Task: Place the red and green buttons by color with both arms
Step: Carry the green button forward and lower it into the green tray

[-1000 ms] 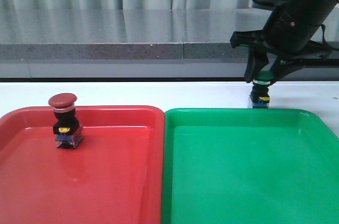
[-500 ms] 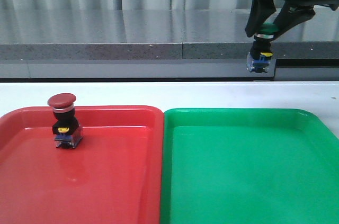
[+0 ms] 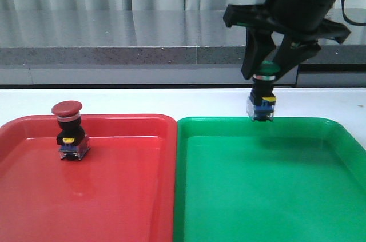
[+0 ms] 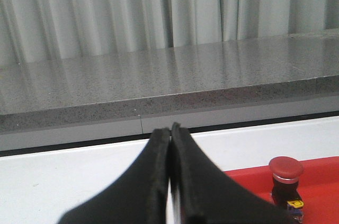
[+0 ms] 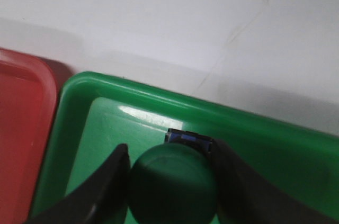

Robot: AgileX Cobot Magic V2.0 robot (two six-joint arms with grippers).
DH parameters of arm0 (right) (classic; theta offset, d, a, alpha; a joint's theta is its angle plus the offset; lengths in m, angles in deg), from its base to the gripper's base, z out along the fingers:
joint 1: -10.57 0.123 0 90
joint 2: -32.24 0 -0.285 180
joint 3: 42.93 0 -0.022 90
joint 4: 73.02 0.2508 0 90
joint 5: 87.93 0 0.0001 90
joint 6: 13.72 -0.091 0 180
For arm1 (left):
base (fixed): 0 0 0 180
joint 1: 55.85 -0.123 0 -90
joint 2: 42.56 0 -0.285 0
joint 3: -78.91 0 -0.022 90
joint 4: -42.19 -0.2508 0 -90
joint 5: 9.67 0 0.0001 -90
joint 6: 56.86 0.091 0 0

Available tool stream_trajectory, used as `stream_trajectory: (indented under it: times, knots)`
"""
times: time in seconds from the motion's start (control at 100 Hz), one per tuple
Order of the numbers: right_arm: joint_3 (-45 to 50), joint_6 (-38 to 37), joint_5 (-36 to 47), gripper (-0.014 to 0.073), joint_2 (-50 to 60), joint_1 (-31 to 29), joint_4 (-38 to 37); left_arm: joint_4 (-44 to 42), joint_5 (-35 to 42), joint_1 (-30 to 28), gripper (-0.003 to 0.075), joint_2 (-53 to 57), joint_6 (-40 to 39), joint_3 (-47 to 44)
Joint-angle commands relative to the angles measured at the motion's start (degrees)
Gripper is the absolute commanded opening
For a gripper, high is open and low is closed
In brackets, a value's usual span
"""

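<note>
The red button [image 3: 68,130] stands upright in the red tray [image 3: 114,196], near its far left. In the left wrist view the same red button [image 4: 286,180] stands to one side of my left gripper [image 4: 170,132], which is shut on nothing. My right gripper [image 3: 267,74] is shut on the green button [image 3: 262,103] by its cap. That button hangs upright in the air above the far rim of the green tray [image 3: 274,196]. From the right wrist the green button [image 5: 172,184] shows pressed between both fingers [image 5: 108,181], over the green tray [image 5: 153,97].
The two trays lie side by side on a white table [image 3: 171,102], red on the left and green on the right. A grey stone ledge [image 3: 114,36] and curtains run along the back. The left arm is outside the front view.
My right gripper has lifted the green button off the table behind the green tray. It has since moved left, over the tray's far rim. The red button has stayed put.
</note>
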Motion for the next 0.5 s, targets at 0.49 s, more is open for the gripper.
stream_trajectory:
  times: [0.49]
  knots:
    - [10.2, -2.4, 13.4, 0.0237, 2.8, 0.5, -0.5, 0.1, 4.2, 0.3, -0.002, 1.8, -0.7, -2.4]
